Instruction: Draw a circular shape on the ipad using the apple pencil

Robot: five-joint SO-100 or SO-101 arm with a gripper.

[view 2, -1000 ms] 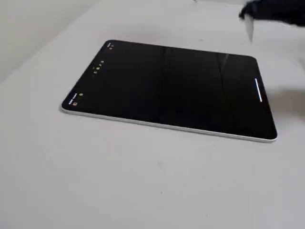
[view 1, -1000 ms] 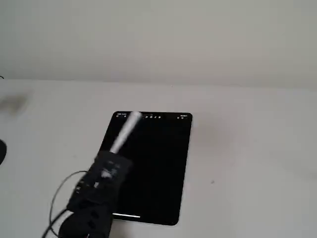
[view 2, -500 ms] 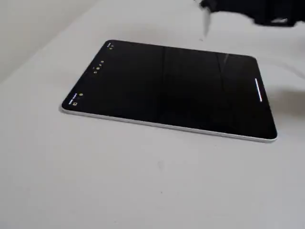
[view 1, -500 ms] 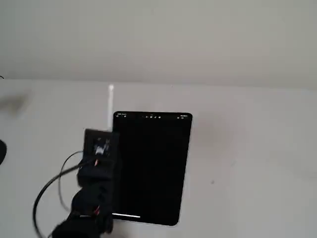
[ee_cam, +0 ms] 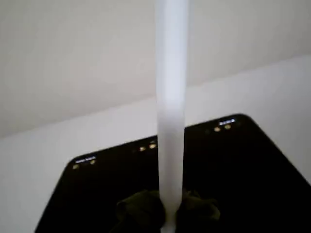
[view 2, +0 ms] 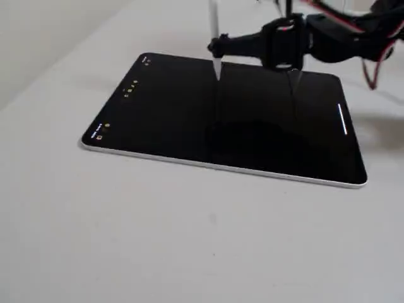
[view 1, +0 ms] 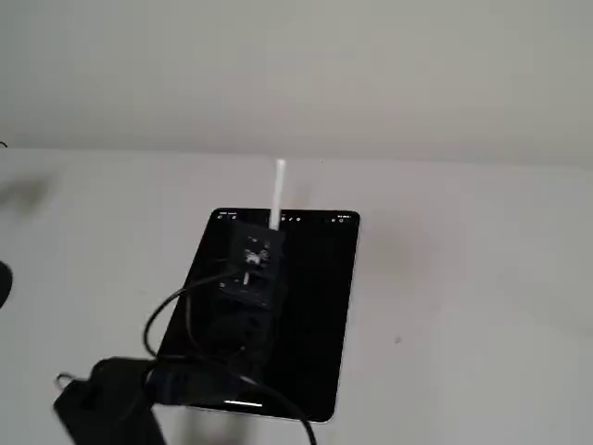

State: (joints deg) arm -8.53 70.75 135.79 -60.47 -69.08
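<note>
The ipad (view 1: pixel 315 315) lies flat on the white table, its black screen lit only by tiny toolbar icons along the far short edge and a white bar near the near one. It also shows in the wrist view (ee_cam: pixel 252 174) and in the other fixed view (view 2: pixel 158 107). My black gripper (view 2: pixel 216 47) is shut on the apple pencil (view 2: pixel 213 22), a white rod held upright. Its tip points down at the screen near one long edge; I cannot tell if it touches. The gripper (view 1: pixel 269 232) hovers over the screen's upper left part, with the pencil (view 1: pixel 279 185) rising above it. In the wrist view the pencil (ee_cam: pixel 171 97) fills the centre between the fingers (ee_cam: pixel 141 211). No circular shape shows.
The arm's black body and cables (view 1: pixel 167 324) hang over the ipad's near left corner. A dark object (view 1: pixel 3 283) sits at the left table edge. A white wall (view 1: pixel 296 65) stands behind the table. Bare white table surrounds the ipad.
</note>
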